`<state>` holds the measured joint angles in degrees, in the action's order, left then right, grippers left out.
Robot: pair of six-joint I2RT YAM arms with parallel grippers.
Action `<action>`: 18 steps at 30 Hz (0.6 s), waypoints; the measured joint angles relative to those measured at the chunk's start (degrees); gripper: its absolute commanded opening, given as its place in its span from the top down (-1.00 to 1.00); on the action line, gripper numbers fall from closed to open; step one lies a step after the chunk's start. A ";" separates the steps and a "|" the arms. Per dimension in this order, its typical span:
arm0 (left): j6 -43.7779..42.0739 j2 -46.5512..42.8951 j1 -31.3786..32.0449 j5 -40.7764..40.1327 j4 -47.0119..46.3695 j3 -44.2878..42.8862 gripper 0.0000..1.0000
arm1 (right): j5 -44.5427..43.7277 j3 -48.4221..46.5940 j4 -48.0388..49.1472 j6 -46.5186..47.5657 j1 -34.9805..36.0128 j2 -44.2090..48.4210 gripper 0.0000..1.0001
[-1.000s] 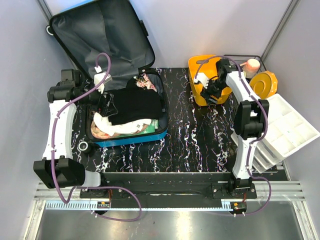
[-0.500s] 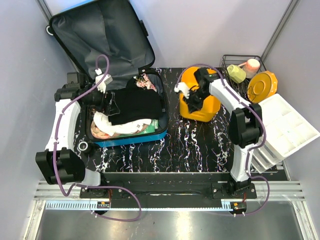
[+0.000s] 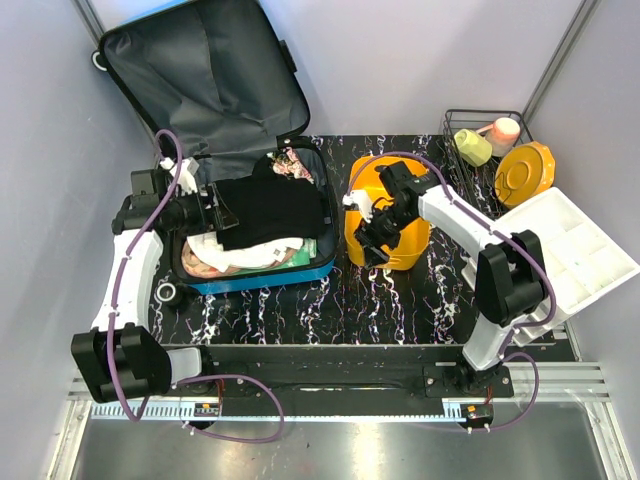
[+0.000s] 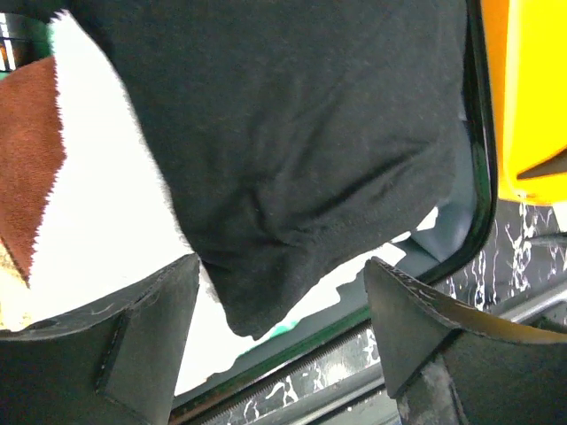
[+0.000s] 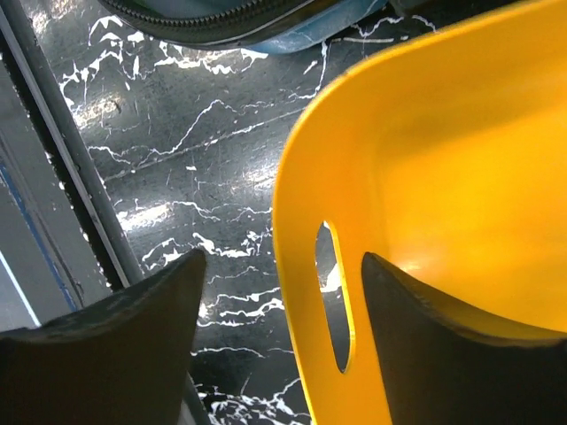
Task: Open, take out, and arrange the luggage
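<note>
Bench (image 3: 400, 300): black marbled top.
Right hand (image 5: 283, 261): fingers wide apart, straddling the orange basket (image 3: 412, 252) rim without pinching it.
Left hand (image 4: 282, 266): spread wide over black garment (image 3: 275, 210), holding nothing.
Luggage (image 3: 262, 274): bench's left side, open, clothes inside, lid leaning back.

Blue luggage (image 3: 262, 277) (grey lining (image 3: 200, 70)), orange basket (image 3: 410, 252), black white-veined table (image 3: 400, 300).
</note>
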<state>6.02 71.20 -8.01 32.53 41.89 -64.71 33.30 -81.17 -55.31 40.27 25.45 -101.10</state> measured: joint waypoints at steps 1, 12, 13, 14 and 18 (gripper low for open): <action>0.98 0.02 0.00 -0.85 -0.72 0.24 -0.53 | -0.04 0.00 0.07 -0.42 0.00 0.24 -0.68; 6.73 3.91 2.05 -4.61 -7.10 1.84 -0.39 | 2.21 -6.29 3.52 -4.70 -0.04 5.40 -0.70; 6.93 4.55 2.56 -4.87 -7.37 1.84 -0.39 | 2.23 -7.08 3.96 -5.16 -0.17 5.35 -0.71; 7.08 4.90 2.86 -5.11 -7.48 1.84 -0.46 | 2.27 -7.93 4.31 -5.62 -0.24 5.29 -0.71; 7.89 6.23 3.87 -6.62 -8.13 1.84 -0.80 | 2.51 -12.04 5.05 -7.23 -1.18 3.45 -0.76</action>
<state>13.91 77.43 -4.14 25.91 33.76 -62.87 35.81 -93.21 -50.26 33.04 24.27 -97.65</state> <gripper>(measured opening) 0.764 0.859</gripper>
